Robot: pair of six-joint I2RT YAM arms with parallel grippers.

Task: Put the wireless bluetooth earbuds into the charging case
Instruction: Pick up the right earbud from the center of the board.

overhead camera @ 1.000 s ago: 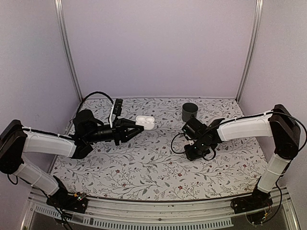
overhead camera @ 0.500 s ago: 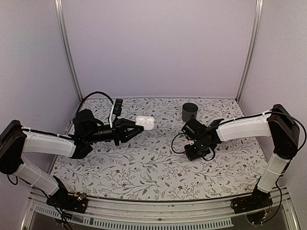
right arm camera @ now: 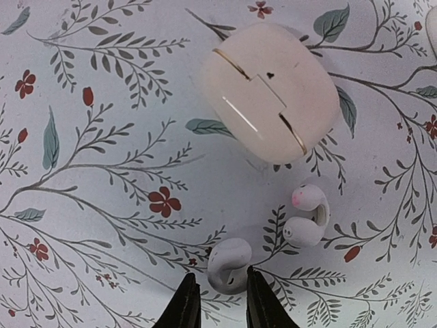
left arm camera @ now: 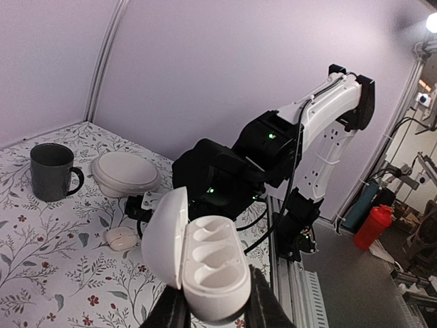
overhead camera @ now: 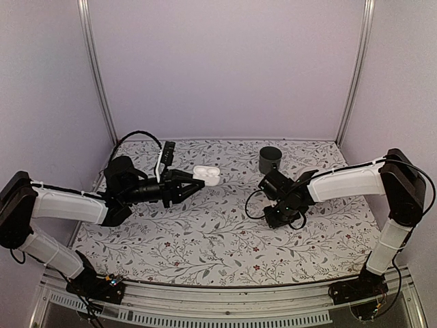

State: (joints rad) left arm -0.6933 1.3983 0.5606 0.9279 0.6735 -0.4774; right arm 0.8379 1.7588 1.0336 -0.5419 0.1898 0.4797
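Lavender walls all round, and a floral cloth over the table (overhead camera: 205, 239). On the left half, your left gripper (overhead camera: 194, 183) hangs above the cloth, its jaws pinching the base of the charging case (left arm camera: 205, 266). The white case is lifted clear of the table. Its lid is swung open, and the moulded wells inside show no earbuds.

On the right half, your right gripper (right arm camera: 220, 304) is down low over the cloth. Its jaws are spread only narrowly and they grip nothing. One white earbud (right arm camera: 229, 265) lies on the cloth right at the mouth of that gap. A sliver of cloth shows between it and one fingertip (right arm camera: 188, 297). The second earbud (right arm camera: 307, 215), pink at its tip, lies just beside the first and also rests on the cloth.

Past the pair sits a closed case (right arm camera: 271, 92), pale, lid seam up, apart from both earbuds. Farther back a dark mug (overhead camera: 270, 159) stands upright. From the left wrist you can see a white bowl (left arm camera: 126, 174) upside down beside it.
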